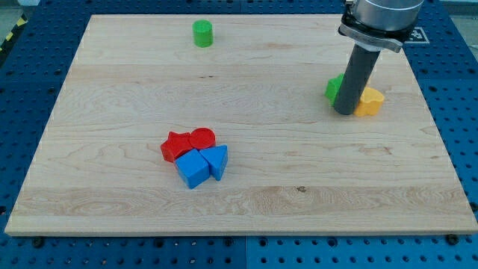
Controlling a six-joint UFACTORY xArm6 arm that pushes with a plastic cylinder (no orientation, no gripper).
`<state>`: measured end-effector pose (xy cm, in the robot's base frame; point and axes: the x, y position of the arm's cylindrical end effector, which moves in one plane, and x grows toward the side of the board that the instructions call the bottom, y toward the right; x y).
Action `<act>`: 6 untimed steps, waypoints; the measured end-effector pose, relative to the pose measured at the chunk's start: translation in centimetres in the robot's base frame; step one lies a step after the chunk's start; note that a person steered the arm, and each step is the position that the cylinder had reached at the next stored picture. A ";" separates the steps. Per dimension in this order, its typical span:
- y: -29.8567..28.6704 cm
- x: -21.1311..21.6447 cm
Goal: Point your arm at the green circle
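Note:
The green circle [202, 33], a short green cylinder, stands near the view's top, left of the middle of the wooden board [112, 112]. My tip [345, 112] is at the view's right, far from the green circle. The rod stands between a second green block [334, 88], partly hidden behind it, and a yellow block [370, 101] just to its right, close to both.
Near the board's middle lies a tight cluster: a red block [175, 146], a red circle [203, 138], a blue cube [193, 169] and a blue triangle-shaped block [217, 160]. A blue perforated table [30, 97] surrounds the board.

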<state>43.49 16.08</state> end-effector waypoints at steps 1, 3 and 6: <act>-3.6 0.0; -21.0 -4.0; -33.5 -20.3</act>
